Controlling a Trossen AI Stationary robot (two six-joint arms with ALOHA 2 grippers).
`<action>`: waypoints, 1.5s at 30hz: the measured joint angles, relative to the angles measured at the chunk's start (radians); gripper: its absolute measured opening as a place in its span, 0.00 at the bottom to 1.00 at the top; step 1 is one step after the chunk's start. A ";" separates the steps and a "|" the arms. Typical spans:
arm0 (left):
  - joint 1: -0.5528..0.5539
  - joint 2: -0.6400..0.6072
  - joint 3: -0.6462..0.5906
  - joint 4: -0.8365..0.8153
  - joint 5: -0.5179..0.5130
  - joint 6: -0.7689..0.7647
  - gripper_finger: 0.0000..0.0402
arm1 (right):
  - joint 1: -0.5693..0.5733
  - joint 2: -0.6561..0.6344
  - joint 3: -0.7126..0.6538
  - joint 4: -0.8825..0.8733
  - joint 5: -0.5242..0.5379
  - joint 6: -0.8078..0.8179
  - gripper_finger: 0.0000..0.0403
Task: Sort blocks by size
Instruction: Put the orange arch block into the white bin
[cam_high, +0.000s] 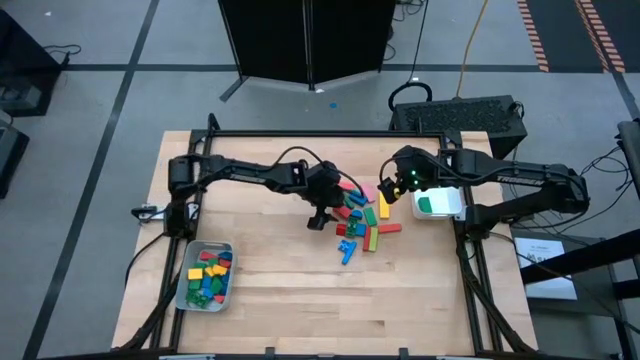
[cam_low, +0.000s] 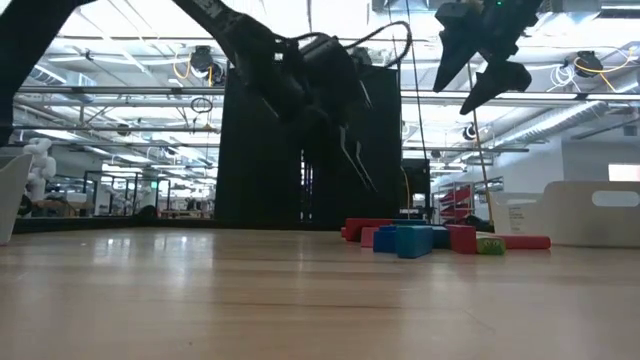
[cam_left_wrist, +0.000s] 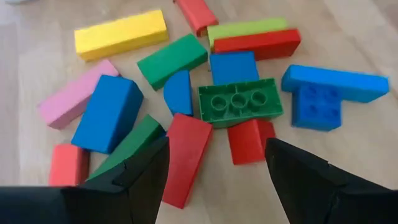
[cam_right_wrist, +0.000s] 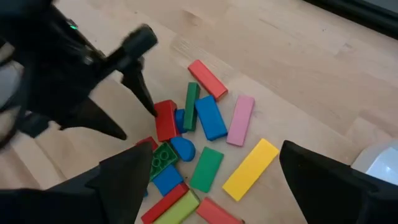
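The blocks (cam_high: 362, 225) lie in a loose pile on the wooden table, right of its middle: red, green, blue, yellow and pink bars, wedges and a green studded brick (cam_left_wrist: 239, 102). My left gripper (cam_high: 320, 218) hangs open just above the pile's left edge, slanting down. A red wedge (cam_left_wrist: 186, 155) and a short red block (cam_left_wrist: 249, 140) show in its open gap without touching it. My right gripper (cam_high: 392, 195) is open, higher up, over the pile's far right side (cam_right_wrist: 214, 148).
A pale tray (cam_high: 205, 275) holding several short blocks sits near the table's front left. A white tray (cam_high: 440, 205) with a green block stands at the right edge, beside my right gripper. Bare wood lies in front of the pile.
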 joint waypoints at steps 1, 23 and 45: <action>0.000 0.010 0.000 0.002 -0.008 0.001 0.66 | 0.000 -0.001 0.000 -0.001 0.000 -0.001 0.85; 0.002 0.110 0.000 0.047 -0.190 -0.064 0.26 | 0.000 -0.001 0.000 0.001 0.001 -0.008 0.85; 0.068 -0.244 0.035 -0.027 -0.292 -0.380 0.26 | 0.001 -0.001 0.000 0.095 0.005 -0.079 0.85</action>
